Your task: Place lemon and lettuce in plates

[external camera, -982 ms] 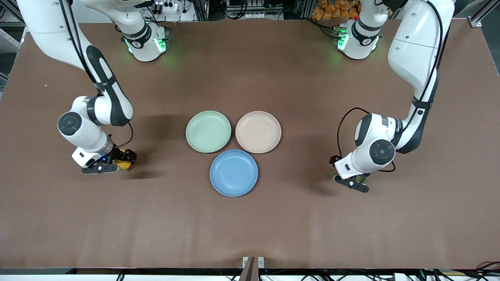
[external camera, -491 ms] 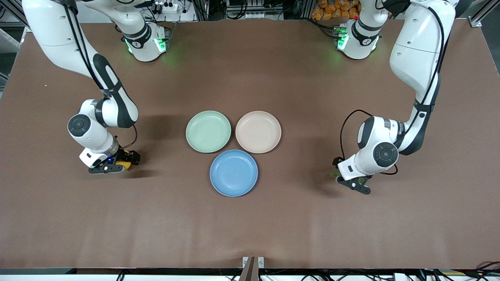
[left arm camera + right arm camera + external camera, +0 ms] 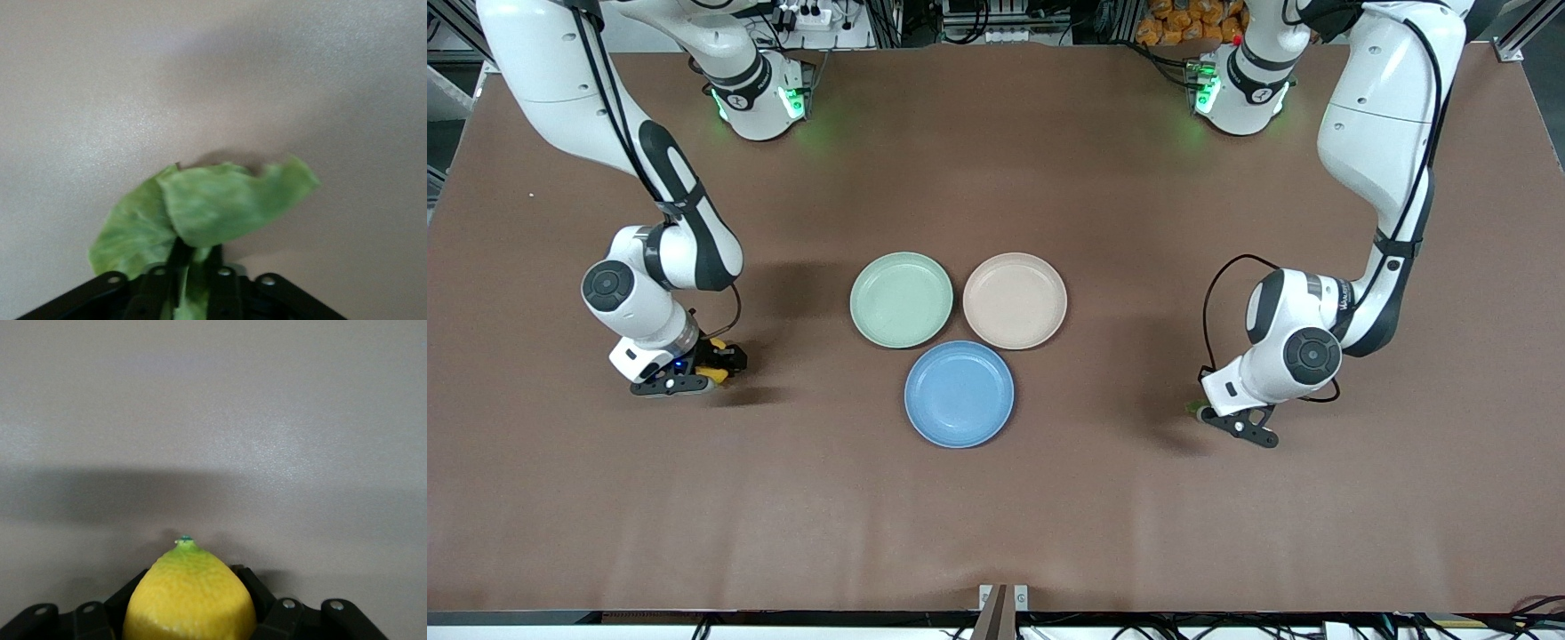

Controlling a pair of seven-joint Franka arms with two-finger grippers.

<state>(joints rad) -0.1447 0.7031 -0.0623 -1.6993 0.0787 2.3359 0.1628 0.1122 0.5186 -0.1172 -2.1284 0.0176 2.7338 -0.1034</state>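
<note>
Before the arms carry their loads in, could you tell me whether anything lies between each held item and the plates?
Nothing visible does. The right gripper holds the lemon, the left gripper holds the lettuce, and bare table separates both from the blue plate and beige-pink plate.

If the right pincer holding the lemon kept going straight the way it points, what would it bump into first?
Probably just the bare brown table. The right pincer, shut on the lemon, points down at the tabletop, and its wrist view shows nothing else ahead. All the plates lie off to the side, though depth is hard to judge.
</note>
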